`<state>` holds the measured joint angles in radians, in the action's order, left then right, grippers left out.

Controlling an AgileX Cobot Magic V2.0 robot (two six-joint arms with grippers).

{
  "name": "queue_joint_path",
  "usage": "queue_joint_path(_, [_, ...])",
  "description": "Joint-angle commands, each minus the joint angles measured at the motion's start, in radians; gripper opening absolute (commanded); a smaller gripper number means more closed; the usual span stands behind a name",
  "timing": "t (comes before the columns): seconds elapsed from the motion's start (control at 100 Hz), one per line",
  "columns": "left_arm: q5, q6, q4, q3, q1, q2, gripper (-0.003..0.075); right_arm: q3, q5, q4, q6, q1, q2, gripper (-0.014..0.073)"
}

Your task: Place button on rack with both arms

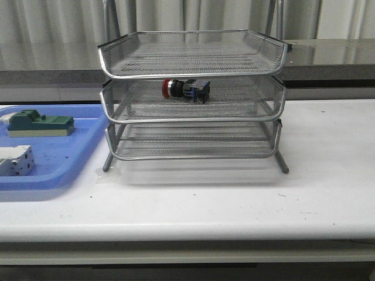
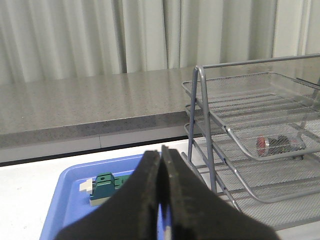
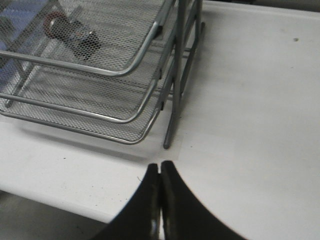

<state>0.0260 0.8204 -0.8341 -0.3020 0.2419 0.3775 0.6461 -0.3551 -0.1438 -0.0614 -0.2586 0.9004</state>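
2 closed claws [image 2: 160, 165] [image 3: 160, 172], 1 button [image 1: 186, 89], 1 3-tier rack [image 1: 193, 111]

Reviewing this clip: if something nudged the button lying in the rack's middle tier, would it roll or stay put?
The button lies on its side on the mesh of the rack, so its round red head would probably let it roll a little. The squarer dark rear block would likely stop it quickly. It looks small and rigid, so probably light, and the tier's raised rim should keep it in.

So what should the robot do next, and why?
Probably nothing more than keeping both arms back. The button already lies in the middle tier of the rack, and the left gripper and right gripper are shut, empty and away from it.
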Motion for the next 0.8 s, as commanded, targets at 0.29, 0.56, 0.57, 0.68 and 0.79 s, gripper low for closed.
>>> queue_joint_path(0.29, [0.048,-0.001,-0.001,-0.028,0.008,0.005,-0.0020,-0.168,0.048,0.058,-0.010,0.087,-0.444,-0.0060])
queue_joint_path(0.56, [0.048,-0.001,-0.001,-0.028,0.008,0.005,-0.0020,-0.181,0.034,0.094,-0.010,0.087,-0.533,-0.0060])
queue_joint_path(0.57, [0.048,-0.001,-0.001,-0.028,0.008,0.005,-0.0020,-0.181,0.033,0.094,-0.010,0.087,-0.533,-0.0060])
queue_joint_path(0.68, [0.048,-0.001,-0.001,-0.028,0.008,0.005,-0.0020,-0.181,0.033,0.094,-0.010,0.087,-0.533,-0.0060])
queue_joint_path(0.79, [0.048,-0.001,-0.001,-0.028,0.008,0.005,-0.0020,-0.181,0.033,0.094,-0.010,0.087,-0.533,-0.0060])
